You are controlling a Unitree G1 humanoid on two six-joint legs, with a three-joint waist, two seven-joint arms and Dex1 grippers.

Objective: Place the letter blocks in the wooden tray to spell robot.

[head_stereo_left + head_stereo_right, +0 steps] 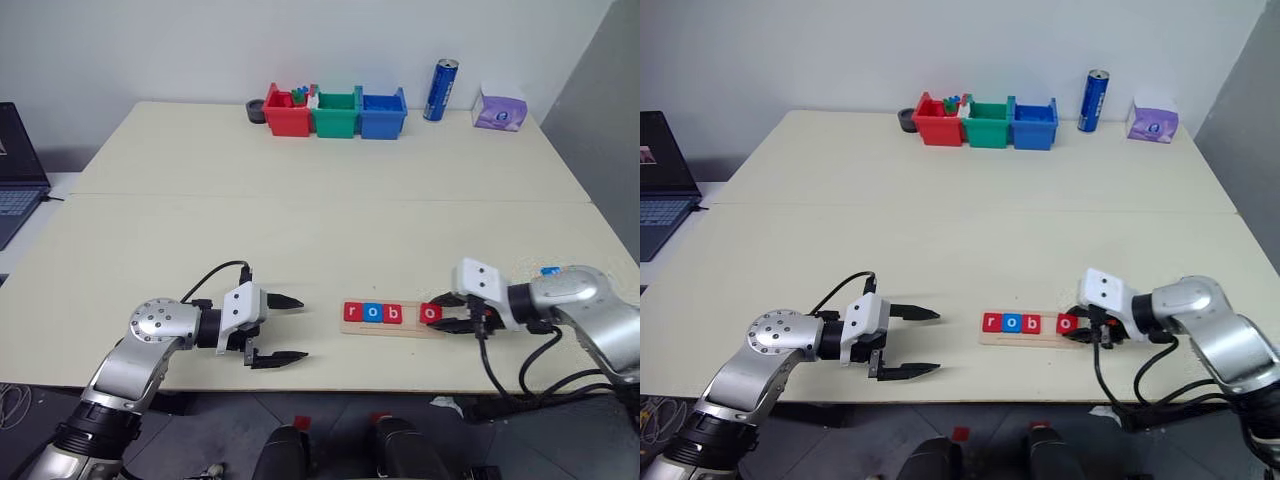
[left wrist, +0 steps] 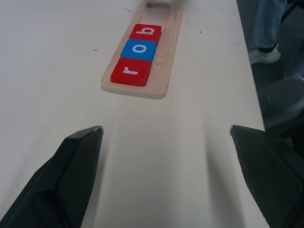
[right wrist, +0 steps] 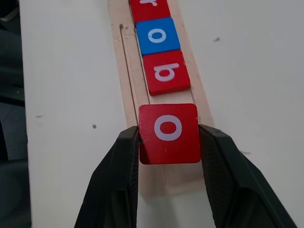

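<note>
On my left, the left gripper [image 1: 291, 328] hovers with its jaws wide apart and nothing between them, near the wooden tray [image 1: 392, 328]; in the tray I read red r [image 1: 351, 312], blue o [image 1: 372, 313], red b [image 1: 393, 314]; just beyond, the right gripper [image 3: 168, 137] clamps a red o tile [image 3: 169, 133] over the tray's next slot.

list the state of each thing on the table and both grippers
tray: flat on the table, three tiles seated, far end unfilled
r tile: seated in tray
blue o tile: seated in tray
b tile: seated in tray
red o tile: clamped over the tray
right gripper: shut on red o tile
left gripper: open, holding nothing
can: upright
</note>
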